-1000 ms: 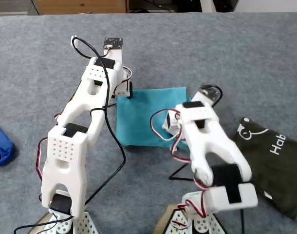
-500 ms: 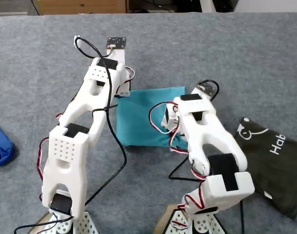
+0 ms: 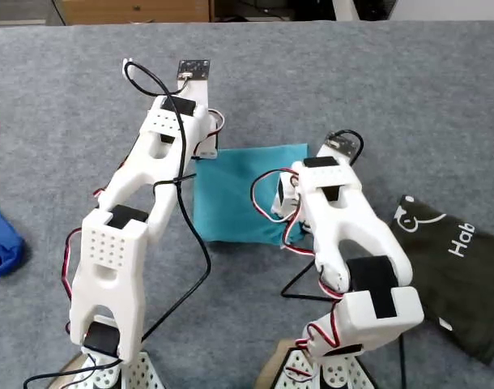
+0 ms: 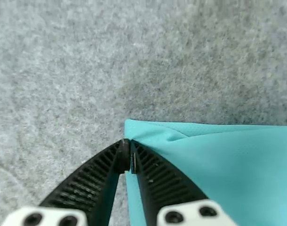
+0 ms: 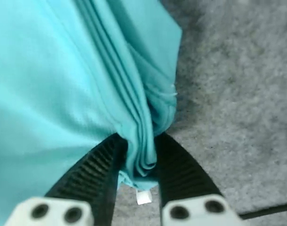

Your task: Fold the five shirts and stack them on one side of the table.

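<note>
Looks like a robotics lab or hobby workshop, probably: grey felt covers the desk [image 3: 441, 97], the left arm [image 3: 142, 203] and right arm [image 3: 344, 235] are bare white printed plastic trailing loose wires [image 3: 190, 235], with wooden furniture [image 3: 134, 10] behind.

I have the left arm [image 3: 142, 186] stretched well forward, wrist angled down, and the left gripper [image 4: 127, 157] pinched tight on a corner of the shirt [image 4: 219, 169], its tips meeting. The right arm [image 3: 344, 227] is folded closer in, and the right gripper [image 5: 138, 150] clamps bunched cloth, jaws slightly apart around it.
</note>
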Available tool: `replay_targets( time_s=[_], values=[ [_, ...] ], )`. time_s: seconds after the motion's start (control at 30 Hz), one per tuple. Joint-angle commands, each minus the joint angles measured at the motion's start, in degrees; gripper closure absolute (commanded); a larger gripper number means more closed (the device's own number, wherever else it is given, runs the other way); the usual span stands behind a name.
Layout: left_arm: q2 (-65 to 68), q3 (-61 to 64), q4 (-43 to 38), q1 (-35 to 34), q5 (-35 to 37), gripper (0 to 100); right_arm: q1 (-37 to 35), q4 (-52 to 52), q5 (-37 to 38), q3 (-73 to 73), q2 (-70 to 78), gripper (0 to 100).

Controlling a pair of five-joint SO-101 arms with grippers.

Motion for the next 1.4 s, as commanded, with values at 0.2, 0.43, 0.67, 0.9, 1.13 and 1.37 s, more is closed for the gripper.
replay_targets(
  time_s=[0.2, 0.43, 0.67, 0.9, 1.13, 1.37],
  values=[
    [-1.19, -2.64, -0.44, 0.35, -0.26, 98, -0.13, -0.62, 0.62, -1.89, 3.91, 99.5],
    [-0.84, -12.04, 8.35, 0.09, -0.26, 98, 2.42, -0.53, 0.62, -1.8, -4.09, 99.5],
    [-0.84, -21.27, 15.56, 0.53, -0.26, 98, 3.47, -0.44, 0.62, -1.54, -17.63, 99.5],
    [-0.84, -26.9, 20.48, 4.04, 0.18, 98, 3.56, -0.09, 1.05, 0.66, -28.26, 99.5],
    [-0.66, -30.95, 20.75, 7.38, 5.54, 98, 5.23, -1.23, 4.31, 8.31, -35.03, 99.5],
    [-0.66, -24.7, 21.1, 3.43, 5.71, 89, 8.48, -8.53, 5.89, 15.08, -35.12, 99.5]
  ],
)
